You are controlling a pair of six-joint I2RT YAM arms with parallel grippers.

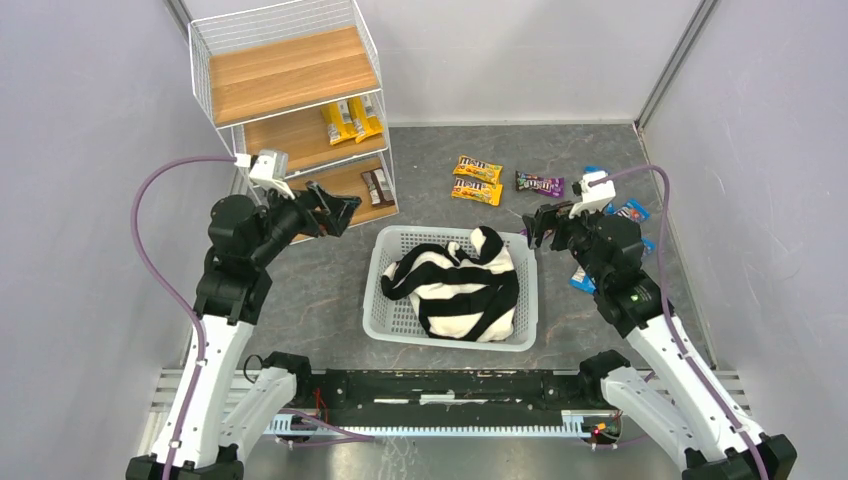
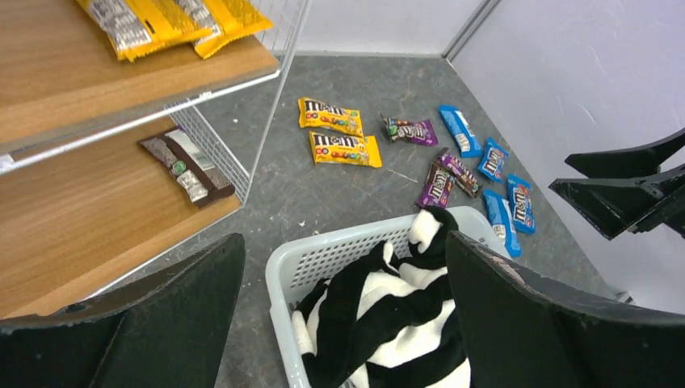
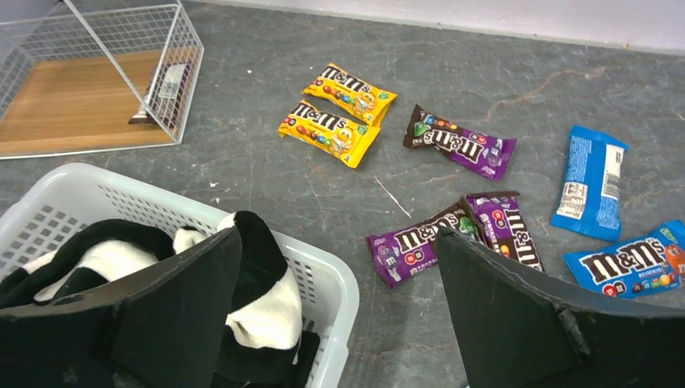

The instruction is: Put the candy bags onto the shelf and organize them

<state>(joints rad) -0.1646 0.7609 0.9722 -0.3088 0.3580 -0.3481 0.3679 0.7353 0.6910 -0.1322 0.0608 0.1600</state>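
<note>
Your right gripper (image 3: 338, 242) hangs spread and empty above two overlapping glossy dark-purple candy bags (image 3: 420, 242) on the grey table (image 3: 242, 153); lower onto the nearer one alone. Your left gripper (image 2: 346, 238), likewise spread, hovers beside the white wire shelf with wooden boards (image 1: 290, 70). Blue glossy packets (image 3: 594, 182) run off-frame, so perhaps more lie unseen.

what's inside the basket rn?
Only a black-and-white striped cloth, bunched across most of the basket. Bare mesh floor shows along its left side. Anything beneath the cloth is covered and can't be seen.
</note>
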